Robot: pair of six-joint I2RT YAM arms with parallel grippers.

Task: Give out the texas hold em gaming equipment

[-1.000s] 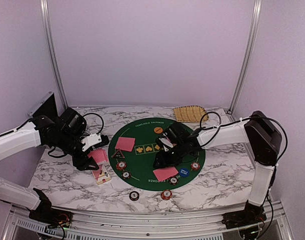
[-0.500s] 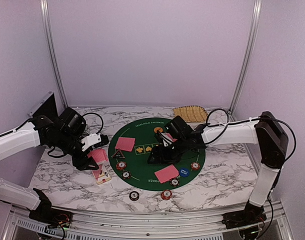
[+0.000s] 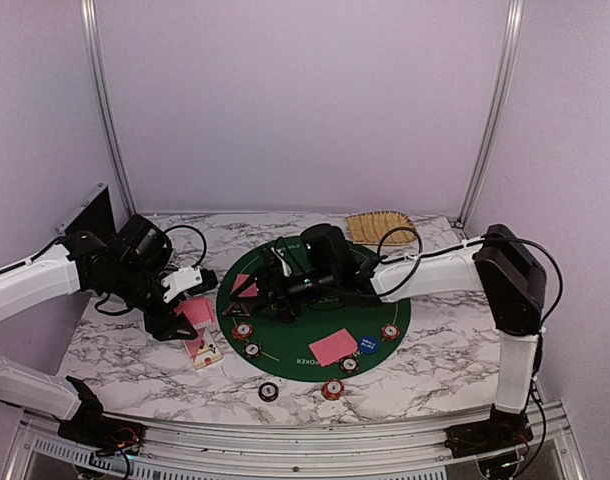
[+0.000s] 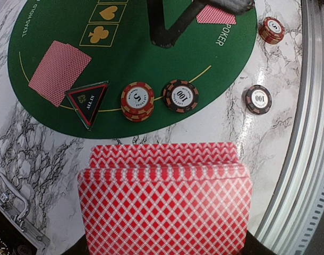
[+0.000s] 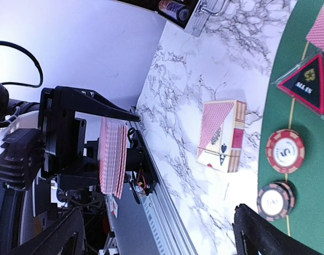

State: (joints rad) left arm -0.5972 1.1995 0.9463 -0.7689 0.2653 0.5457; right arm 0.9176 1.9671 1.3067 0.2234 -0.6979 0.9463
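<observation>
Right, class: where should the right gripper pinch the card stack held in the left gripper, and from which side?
Probably best at the fanned end of the card stack, coming from the green mat side: the left gripper clamps the opposite end, leaving those staggered edges free.

The green felt mat (image 4: 135,58) carries 2 single red-backed cards (image 4: 58,73) (image 3: 332,346). Left of the mat are 1 stack of red-backed cards (image 4: 164,207) and 1 card box (image 5: 221,135). There are 6 poker chips: 4 on the mat (image 4: 137,101) (image 4: 180,95) (image 3: 390,332) (image 3: 348,363) and 2 just off its near edge (image 4: 258,99) (image 4: 272,29). Of these, 3 are red-and-white, 2 are dark striped, and 1 is too small to tell. On the mat sit 3 markers: 1 black-triangle marker (image 4: 89,99), 1 blue button (image 3: 366,344) and 1 orange button. Beyond the mat's far edge lies 1 tan woven tray (image 3: 377,226).
</observation>
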